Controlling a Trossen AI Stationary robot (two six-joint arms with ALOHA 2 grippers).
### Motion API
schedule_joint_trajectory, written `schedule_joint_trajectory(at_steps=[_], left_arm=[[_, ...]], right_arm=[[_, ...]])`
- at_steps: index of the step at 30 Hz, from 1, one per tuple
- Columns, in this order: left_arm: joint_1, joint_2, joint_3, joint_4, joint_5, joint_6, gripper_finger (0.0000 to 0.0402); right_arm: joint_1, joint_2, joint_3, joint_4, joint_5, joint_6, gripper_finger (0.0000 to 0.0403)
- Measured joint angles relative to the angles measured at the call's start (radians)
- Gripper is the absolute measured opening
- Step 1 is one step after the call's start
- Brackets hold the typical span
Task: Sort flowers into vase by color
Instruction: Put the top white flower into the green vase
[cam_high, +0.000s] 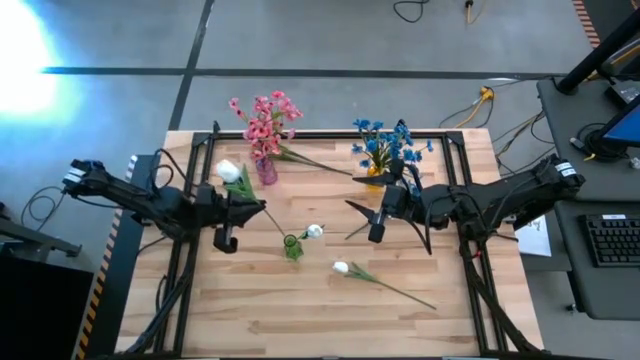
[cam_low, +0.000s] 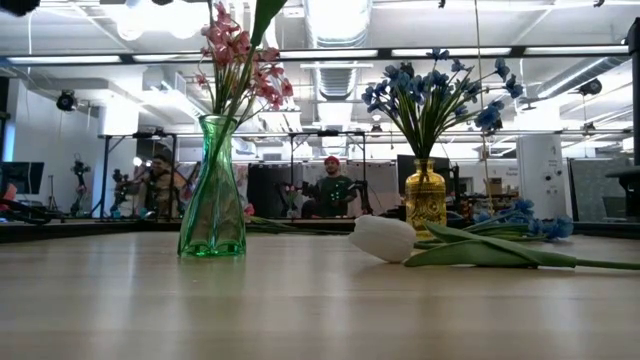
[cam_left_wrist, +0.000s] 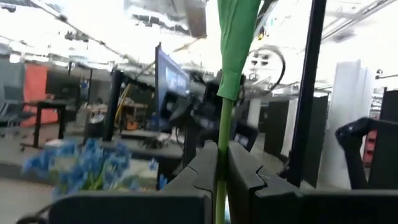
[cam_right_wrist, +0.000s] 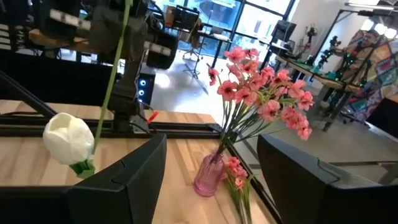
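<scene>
Pink blossoms (cam_high: 265, 117) already stand in the pink glass vase (cam_high: 267, 170) at the table's eleven o'clock, and bright blue sprigs (cam_high: 385, 143) fill the amber vase (cam_low: 425, 197) at one o'clock, but a pink stem and a blue sprig still lie loose beside them. White remains too: one white tulip (cam_high: 314, 231) sits in the small green vase (cam_high: 292, 247) near centre, another white tulip (cam_high: 342, 267) lies flat at five o'clock, stem trailing toward four. The left end effector (cam_left_wrist: 222, 177) clamps a third white tulip's stem (cam_left_wrist: 222, 155), bloom (cam_high: 228, 170) toward eleven. The right end effector (cam_right_wrist: 211, 180) hangs spread, empty.
</scene>
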Motion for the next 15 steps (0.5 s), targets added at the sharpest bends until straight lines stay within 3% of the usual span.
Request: schedule_joint_trajectory(at_steps=[5, 15], left_arm=[[0.001, 0.045, -0.07, 0.078, -0.05, -0.014, 0.0], [0.001, 0.133, -0.137, 0.17, -0.051, -0.043, 0.0]], right_arm=[[0.0, 0.0, -0.001, 0.0, 0.0, 0.012, 0.0244], [0.0, 0.01, -0.01, 0.001, 0.003, 0.018, 0.0244]])
